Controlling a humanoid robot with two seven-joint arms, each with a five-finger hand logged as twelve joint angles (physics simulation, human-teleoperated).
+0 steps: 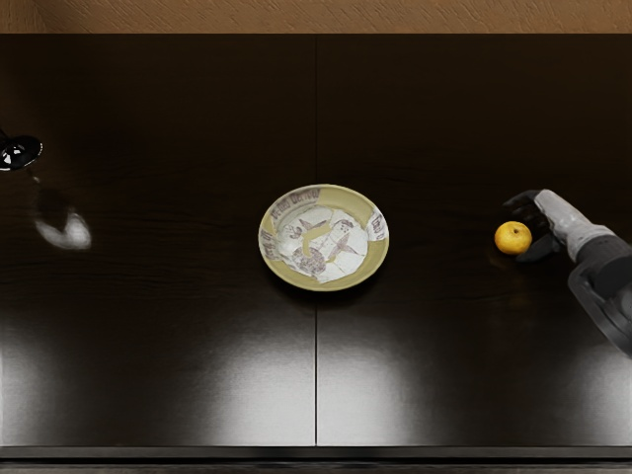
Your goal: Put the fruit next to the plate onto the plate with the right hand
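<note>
The fruit (513, 238) lies on the table (197, 346), well right of the plate (267, 235).

A simulated dining-style tabletop setting: a wide, glossy dark-wood worktop (168, 336) with a centre seam carries a round ceramic plate with an olive-yellow rim and painted figures (269, 242); a tan textured strip (316, 15) lies beyond its far edge.

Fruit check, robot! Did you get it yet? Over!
Right hand against fruit, grip unclear. Fruit on table, right of plate. Nothing between them. Left hand not in view.
</note>
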